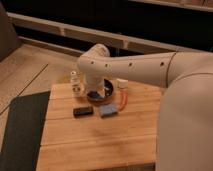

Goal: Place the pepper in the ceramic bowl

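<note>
We saw the claw (pixel 100 93) over the ceramic bowl (pixel 111 96), at the end of the thick white arm (pixel 135 67) that reached in from the right of the view and bent steeply down at its wrist. Its fingers stood spread, and we could make out nothing pinched between them. Whether their tips touched the glossy dark inside of the bowl we could not tell. The bowl sat directly beneath the claw, toward the far edge of the wooden worktop (pixel 95 145). The pepper (pixel 123 100), slim and orange-red, lay flat on the boards just to the right of the claw as the camera saw it, outside the bowl, close beside its rim and free of the fingers. Also right of the claw, a little farther back than the pepper, stood a small white cup (pixel 122 83). On the claw's other side, near the bowl, a small clear bottle (pixel 75 82) with a pale cap stood upright. Nearer the camera than the claw lay a blue pad (pixel 108 110), just in front of the bowl, and a flat black block (pixel 83 111) to the left of that pad. Well to the claw's left, a dark mat (pixel 20 125) lay on the floor.
</note>
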